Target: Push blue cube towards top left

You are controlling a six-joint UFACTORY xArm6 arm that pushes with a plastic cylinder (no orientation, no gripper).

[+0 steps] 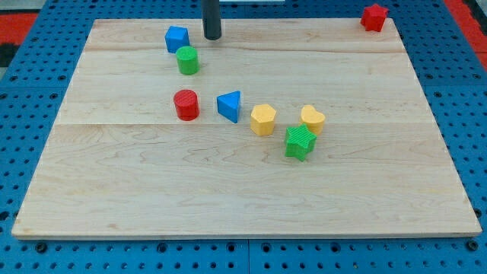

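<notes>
Eight small blocks are sitting on the wooden board, and the blue cube is lying near its 11 o'clock corner, with the green cylinder touching or nearly touching it at the cube's 5 o'clock. I am judging the cube light, rigid and ready to slide, though liable to spin if struck off-centre, so I am favouring its 4 o'clock face, partly crowded by that cylinder. Being squat, it is showing no real long axis; its faces are sitting slightly skewed to the board edges. My tip is resting bare, grasping nothing, just beside the cube at its 3 o'clock.
</notes>
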